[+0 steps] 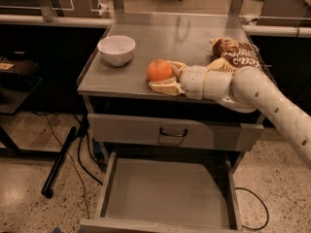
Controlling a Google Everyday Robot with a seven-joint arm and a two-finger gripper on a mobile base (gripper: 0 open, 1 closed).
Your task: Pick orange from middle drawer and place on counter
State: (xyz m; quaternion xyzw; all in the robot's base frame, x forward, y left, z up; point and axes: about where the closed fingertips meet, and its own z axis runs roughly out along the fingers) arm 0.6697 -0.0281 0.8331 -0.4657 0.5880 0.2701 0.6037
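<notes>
The cream end effector [160, 75] grasps the small round glossy orange [159, 70], which rests on the flat grey steel desk [160, 35] near its front edge. Below, the wide grey metal drawer [165, 193] stands open.

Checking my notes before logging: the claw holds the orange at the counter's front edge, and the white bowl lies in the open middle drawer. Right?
Not quite. The camera view shows the white bowl on the counter, left of the orange, not in the open middle drawer. The claw does hold the orange at the counter's front edge.
</notes>
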